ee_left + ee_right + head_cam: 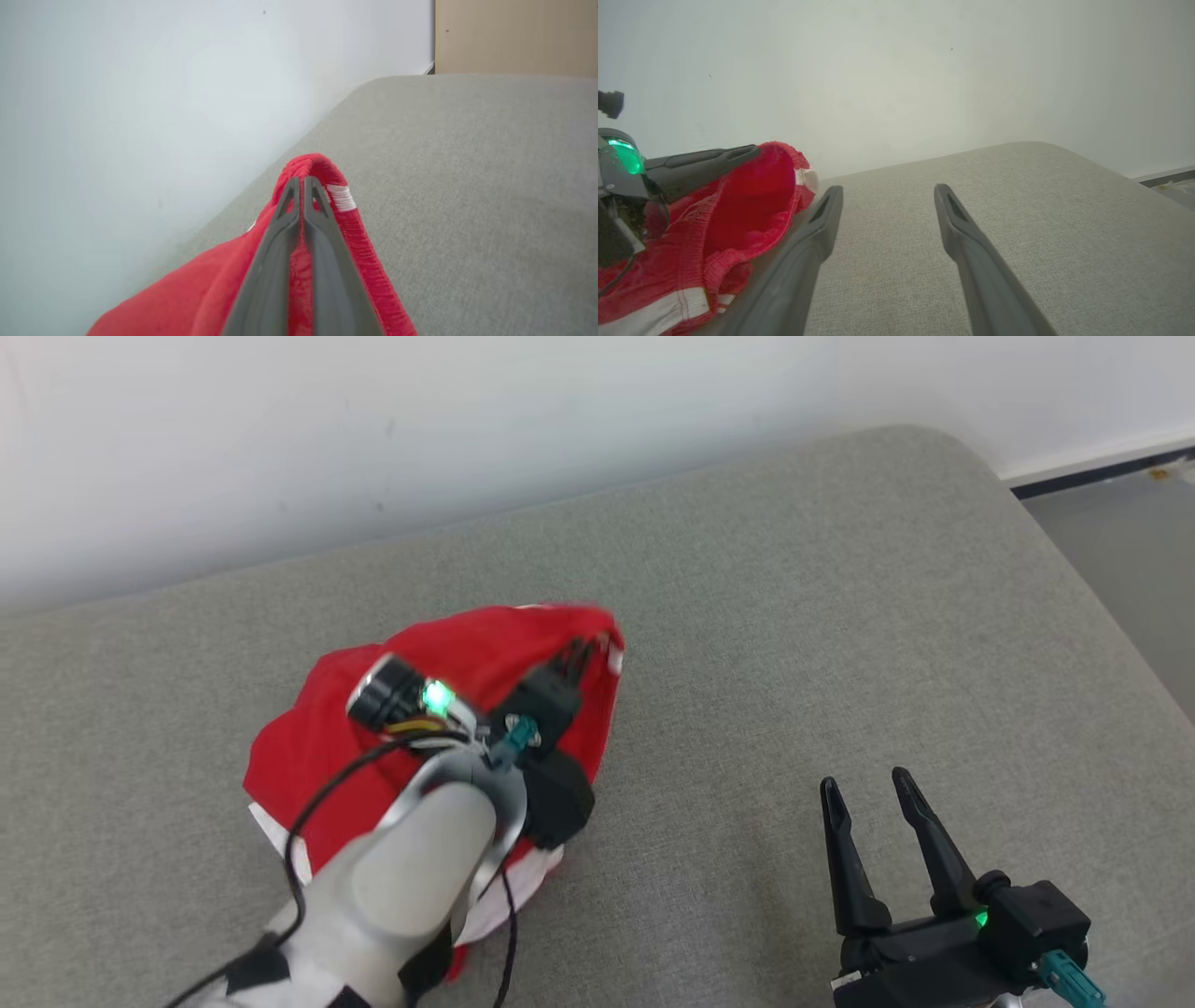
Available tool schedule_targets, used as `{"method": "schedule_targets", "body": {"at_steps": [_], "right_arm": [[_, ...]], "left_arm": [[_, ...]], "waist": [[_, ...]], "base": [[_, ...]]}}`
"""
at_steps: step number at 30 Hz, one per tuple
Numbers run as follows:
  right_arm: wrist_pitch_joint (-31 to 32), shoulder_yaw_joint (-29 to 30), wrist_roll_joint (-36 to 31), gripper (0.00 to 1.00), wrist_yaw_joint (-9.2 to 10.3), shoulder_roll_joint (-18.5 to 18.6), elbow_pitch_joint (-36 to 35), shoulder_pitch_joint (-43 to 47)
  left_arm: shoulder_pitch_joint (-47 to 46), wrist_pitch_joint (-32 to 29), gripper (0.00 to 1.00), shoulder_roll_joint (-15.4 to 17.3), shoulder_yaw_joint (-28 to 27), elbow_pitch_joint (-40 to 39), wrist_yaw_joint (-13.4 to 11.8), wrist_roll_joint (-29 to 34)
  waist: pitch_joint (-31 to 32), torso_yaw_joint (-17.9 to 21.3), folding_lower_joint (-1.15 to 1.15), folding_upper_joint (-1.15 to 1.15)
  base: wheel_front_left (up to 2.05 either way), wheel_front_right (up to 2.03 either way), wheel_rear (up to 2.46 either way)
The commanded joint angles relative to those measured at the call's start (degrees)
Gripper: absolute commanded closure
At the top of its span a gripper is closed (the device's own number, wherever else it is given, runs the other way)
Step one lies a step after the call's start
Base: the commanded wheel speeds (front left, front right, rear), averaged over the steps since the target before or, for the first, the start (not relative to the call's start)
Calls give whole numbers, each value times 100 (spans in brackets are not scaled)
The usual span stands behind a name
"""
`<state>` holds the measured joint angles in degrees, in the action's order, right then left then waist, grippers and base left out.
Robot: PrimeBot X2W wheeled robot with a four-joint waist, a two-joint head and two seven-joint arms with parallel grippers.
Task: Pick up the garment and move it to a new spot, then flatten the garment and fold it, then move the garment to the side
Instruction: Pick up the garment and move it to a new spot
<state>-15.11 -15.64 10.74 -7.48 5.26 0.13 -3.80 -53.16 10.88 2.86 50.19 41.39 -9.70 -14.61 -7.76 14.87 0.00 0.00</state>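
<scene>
**Red garment** [308, 747], crumpled on the grey cushion [794, 616] near the wall [373, 429]. Its ribbed edge [322, 164] is clamped by the left gripper [301, 179]; the right gripper [864, 784] is spread, empty, beside it. The cloth is judged light and limp; the thicker edge is judged the surest hold.

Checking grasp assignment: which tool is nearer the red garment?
Left. The left tool is shut on the red garment; the right tool is open, apart from it, over the grey cushion.
</scene>
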Motion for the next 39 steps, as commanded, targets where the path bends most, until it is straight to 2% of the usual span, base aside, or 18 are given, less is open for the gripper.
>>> {"method": "schedule_targets", "body": {"at_steps": [1, 5, 8, 13, 19, 25, 26, 34, 39], "right_arm": [[-3, -3, 32, 0, -2, 41, 12, 82], [-3, 29, 29, 0, -2, 59, -2, 146], [-3, 43, 26, 0, -2, 60, -14, 217], [-3, 32, 39, 0, -2, 60, -17, 296], [-3, 112, 28, 0, -2, 124, -36, 351], [-3, 203, -1, 0, -2, 222, -53, 392], [-3, 203, -1, 0, -2, 222, -53, 392], [-3, 197, -33, 0, -2, 309, -84, 300], [-4, 196, -41, 0, -2, 383, -85, 236]], "left_arm": [[-104, 68, 100, 9, -71, -79, -2, -80], [-317, 195, 100, 55, -495, -446, 115, -477], [-522, 210, 100, 346, -794, -640, 194, -663], [-888, 76, 100, 912, -1173, -958, 143, -764], [-1147, -174, 100, 1733, -1610, -1518, -86, -755], [-1025, -488, 100, 2428, -1951, -2142, -313, -803], [-1025, -488, 100, 2428, -1951, -2142, -313, -803], [-625, -633, 100, 3185, -2308, -2529, -572, -845], [-461, -509, 100, 3575, -2488, -2534, -819, -699]], "waist": [[105, -65, 0, 0], [223, -139, 0, 0], [284, -207, 0, 0], [328, -332, 0, 0], [321, -580, 0, 0], [225, -1026, 0, 0], [225, -1026, 0, 0], [66, -1704, 0, 0], [-56, -2084, 0, 0]], "base": [[0, 0, 0], [0, 0, 0], [0, 0, 0], [0, 0, 0], [0, 0, 0], [0, 0, 0], [0, 0, 0], [0, 0, 0], [0, 0, 0]]}}
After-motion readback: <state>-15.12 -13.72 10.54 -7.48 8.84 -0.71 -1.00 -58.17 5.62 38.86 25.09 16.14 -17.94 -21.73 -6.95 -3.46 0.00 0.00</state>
